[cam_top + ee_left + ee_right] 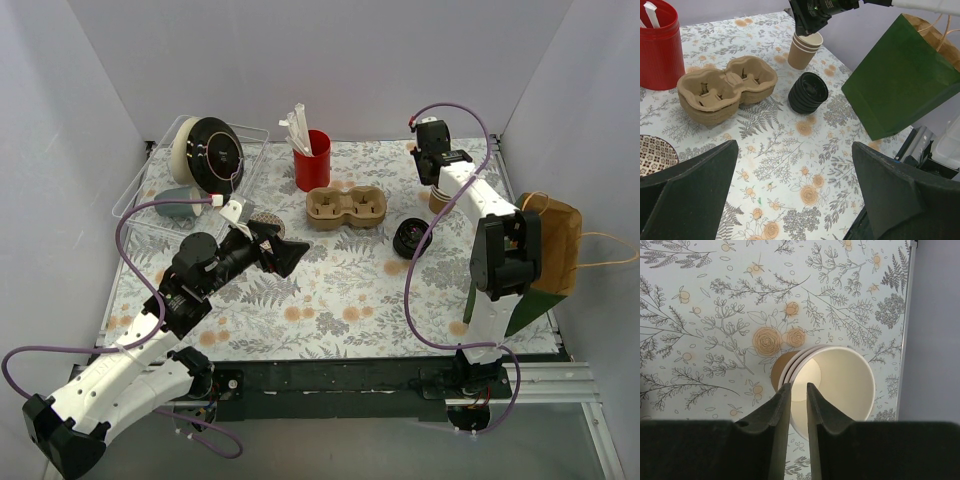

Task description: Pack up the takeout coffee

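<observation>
right tool (798,386) hangs tilted above the stack of small brown kraft paper cups, white inside (804,52), fingers nearly together and clamped on the rim wall of the top cup (845,385); looks like one finger inside, one outside. Stack stands upright, mouth up, at the far right corner of the floral bench (330,310), bench edge and side wall close. Right arm is on it; left tool (283,255) is spread wide, holds nothing, well apart at left-centre. Next is likely a straight lift, room above is free. Stack of round black plastic lids (412,238) stands level just beside the cups, tan pulp two-cup carrier (347,207) further left, brown-and-green paper bag (550,250) at the right edge
</observation>
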You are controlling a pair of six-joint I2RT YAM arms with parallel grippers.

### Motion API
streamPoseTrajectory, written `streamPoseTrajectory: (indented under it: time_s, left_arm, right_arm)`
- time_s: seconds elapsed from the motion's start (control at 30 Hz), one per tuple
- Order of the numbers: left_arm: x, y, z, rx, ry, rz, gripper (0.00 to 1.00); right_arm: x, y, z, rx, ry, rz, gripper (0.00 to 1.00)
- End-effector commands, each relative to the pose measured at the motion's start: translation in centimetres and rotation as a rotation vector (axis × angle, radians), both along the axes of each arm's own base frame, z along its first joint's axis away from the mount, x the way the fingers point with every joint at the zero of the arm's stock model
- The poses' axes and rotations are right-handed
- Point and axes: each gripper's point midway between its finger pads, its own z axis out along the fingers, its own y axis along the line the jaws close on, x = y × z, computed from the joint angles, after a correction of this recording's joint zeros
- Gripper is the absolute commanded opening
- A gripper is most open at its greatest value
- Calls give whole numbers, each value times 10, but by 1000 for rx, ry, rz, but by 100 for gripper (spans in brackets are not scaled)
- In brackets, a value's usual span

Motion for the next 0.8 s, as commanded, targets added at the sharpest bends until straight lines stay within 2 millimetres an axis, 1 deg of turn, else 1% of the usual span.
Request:
streamPoseTrajectory:
  time_s: [0.0,0.07,0.27,0.57,0.77]
  left_arm:
    - [-1,-1,10,-6,-29,-11,98]
    - [-1,-1,10,-7,-31,-9,98]
    - [-1,-1,9,-6,-29,-9,98]
    - [-1,0,10,-7,-31,-8,98]
    - [-1,-1,10,-7,-31,-8,98]
  right_arm:
    - [-3,0,2,21,-4,1,27]
    - [-3,0,1,25,0,3,27]
    - [-1,2,6,34,-12,11,29]
    - [-4,-4,-5,35,14,-14,27]
    - [-3,-5,-4,53,10,-14,26]
